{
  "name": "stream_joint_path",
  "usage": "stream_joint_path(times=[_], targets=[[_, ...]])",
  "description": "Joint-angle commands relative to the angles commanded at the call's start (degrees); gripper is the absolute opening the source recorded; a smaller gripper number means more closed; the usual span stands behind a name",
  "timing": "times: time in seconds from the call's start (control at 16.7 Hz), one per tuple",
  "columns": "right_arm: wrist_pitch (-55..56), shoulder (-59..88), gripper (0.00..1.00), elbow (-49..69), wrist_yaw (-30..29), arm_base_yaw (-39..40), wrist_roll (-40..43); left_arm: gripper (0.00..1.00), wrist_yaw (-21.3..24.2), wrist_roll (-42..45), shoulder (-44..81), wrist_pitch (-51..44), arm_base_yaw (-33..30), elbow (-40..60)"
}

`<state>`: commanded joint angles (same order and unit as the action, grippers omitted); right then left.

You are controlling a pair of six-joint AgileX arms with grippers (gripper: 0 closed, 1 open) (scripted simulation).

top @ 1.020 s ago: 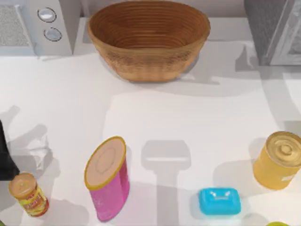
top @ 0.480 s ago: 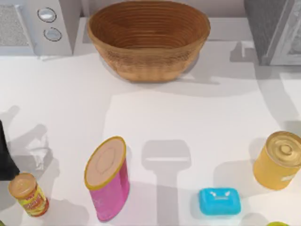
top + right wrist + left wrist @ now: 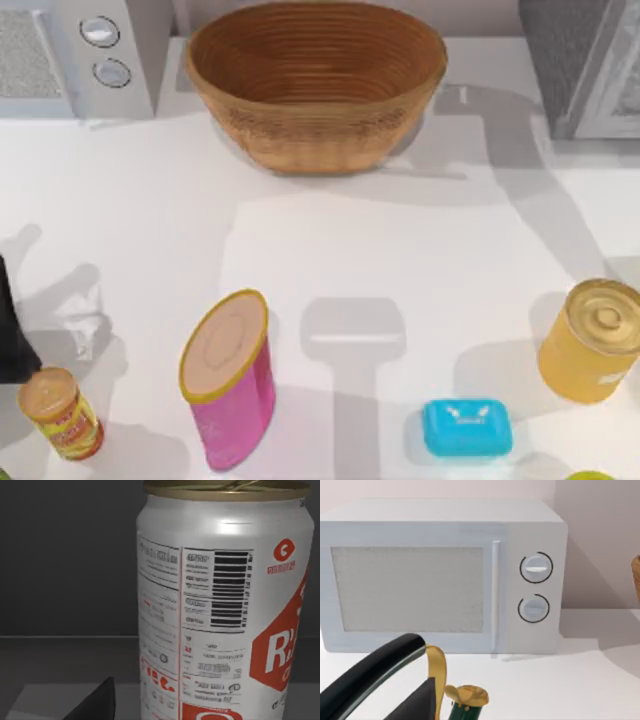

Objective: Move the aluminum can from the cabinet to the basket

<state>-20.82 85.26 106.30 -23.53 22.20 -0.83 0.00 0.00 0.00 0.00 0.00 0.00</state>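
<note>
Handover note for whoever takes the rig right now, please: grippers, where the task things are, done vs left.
Right gripper: the right wrist view looks close at the upright aluminum can against a dark interior; one dark finger tip sits beside it.
Left arm: parked near the microwave.
Basket stands at the table's back centre, holding nothing. Cabinet at back right.
Done: approach to the can. Left: grasp, pull out, carry to the basket, release.

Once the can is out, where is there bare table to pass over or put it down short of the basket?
The widest bare stretch of table lies between the basket and the front row. That row is crowded: orange-labelled jar, pink canister, blue box, golden tin. A narrower bare patch lies between the basket and the cabinet.
</note>
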Motion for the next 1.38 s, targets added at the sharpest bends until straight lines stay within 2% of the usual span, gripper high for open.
stream_joint_path(times=[0.36,0.84,1.14,1.38], targets=[[0.3,1.1,1.00,0.5,-1.2,1.1,0.0,1.00,0.0,0.0,0.0,0.0,0.0,0.0],[-0.3,12.3,1.00,12.6,2.2,-2.4,0.0,1.00,0.0,0.0,0.0,0.0,0.0,0.0],[-0.4,13.6,1.00,14.0,2.7,-2.9,0.0,1.00,0.0,0.0,0.0,0.0,0.0,0.0],[-0.4,13.6,0.70,14.0,2.7,-2.9,0.0,1.00,0.0,0.0,0.0,0.0,0.0,0.0]])
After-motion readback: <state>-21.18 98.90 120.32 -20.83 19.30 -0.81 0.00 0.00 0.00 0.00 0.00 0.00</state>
